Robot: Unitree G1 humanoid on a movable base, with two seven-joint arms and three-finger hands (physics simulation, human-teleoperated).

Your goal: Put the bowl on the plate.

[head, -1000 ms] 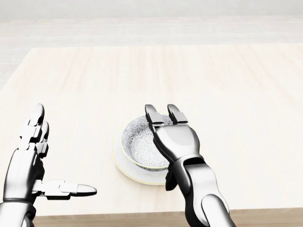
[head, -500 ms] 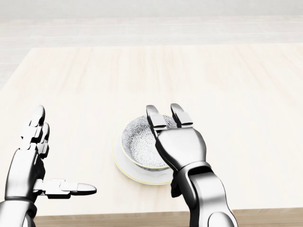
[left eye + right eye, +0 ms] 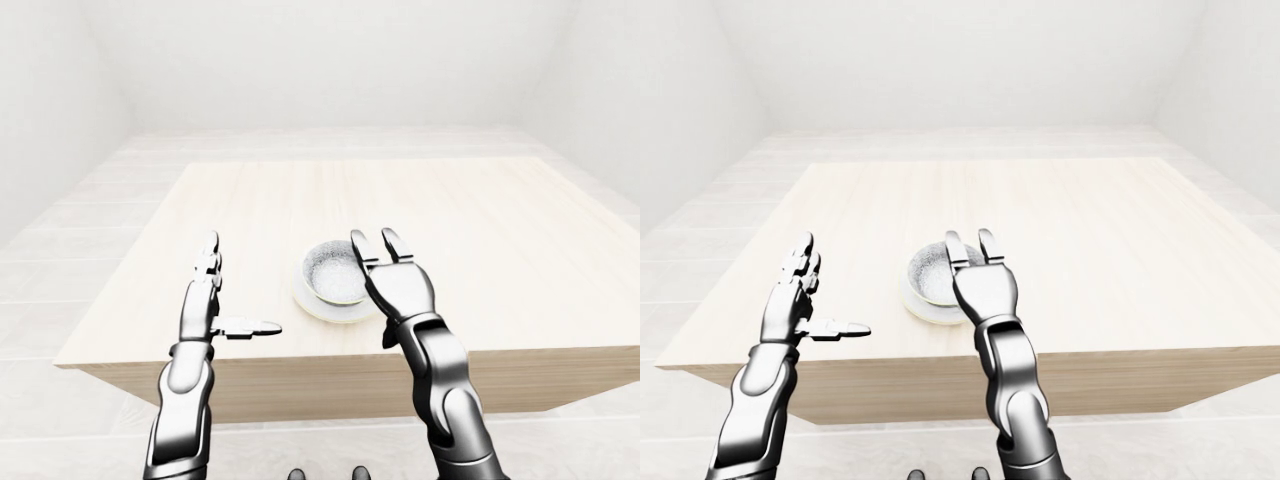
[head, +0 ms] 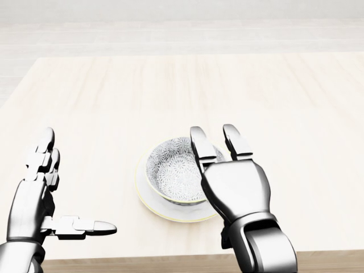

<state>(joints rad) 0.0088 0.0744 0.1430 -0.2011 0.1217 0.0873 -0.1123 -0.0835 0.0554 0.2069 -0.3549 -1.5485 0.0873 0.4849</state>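
1 bowl (image 4: 170, 170) on 1 plate (image 4: 149, 206)

A broad table (image 3: 470, 200) of pale, fine-grained wood fills the middle of the left-eye view; its side face along the bottom edge is slightly darker; around it lies a whitish floor (image 3: 60, 250) marked by faint seams; plain white walls (image 3: 330, 60) close the room at top and both sides; the light is soft and even
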